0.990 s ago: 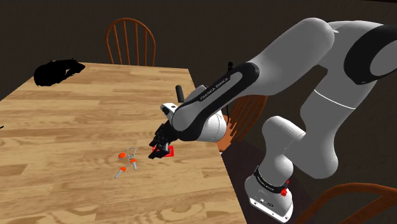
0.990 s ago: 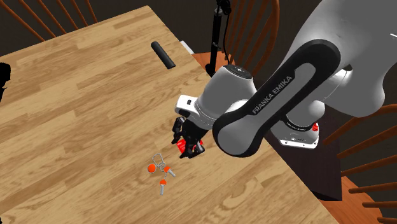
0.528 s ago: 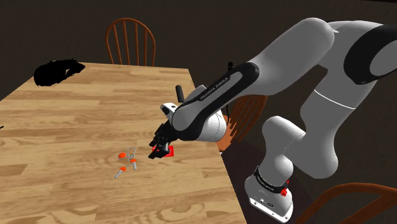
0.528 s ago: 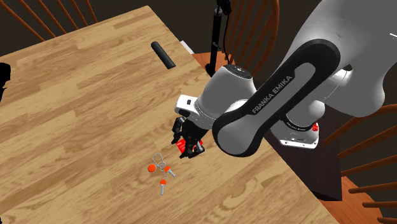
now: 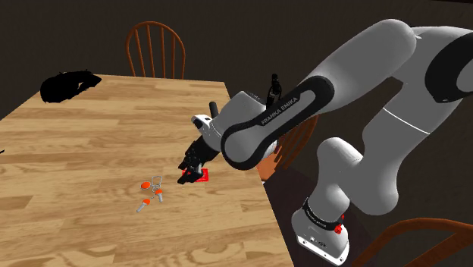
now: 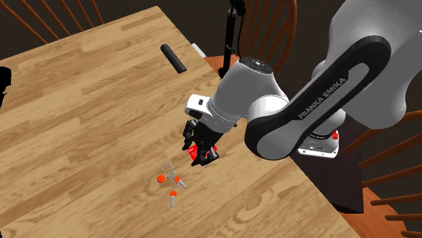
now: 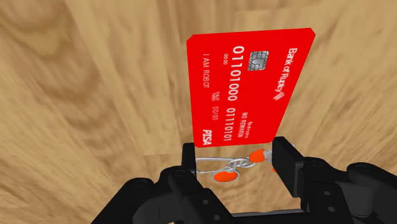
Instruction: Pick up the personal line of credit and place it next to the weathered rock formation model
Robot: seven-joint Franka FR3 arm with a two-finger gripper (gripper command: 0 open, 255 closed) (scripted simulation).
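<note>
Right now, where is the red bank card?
In the shoulder view, the red bank card is clasped in the claw, just right of the orange-capped keys.

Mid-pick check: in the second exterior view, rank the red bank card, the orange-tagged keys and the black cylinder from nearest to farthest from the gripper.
1. red bank card, clasped in the gripper.
2. orange-tagged keys, close by, toward the view's lower left.
3. black cylinder, far off toward the view's top.
</note>
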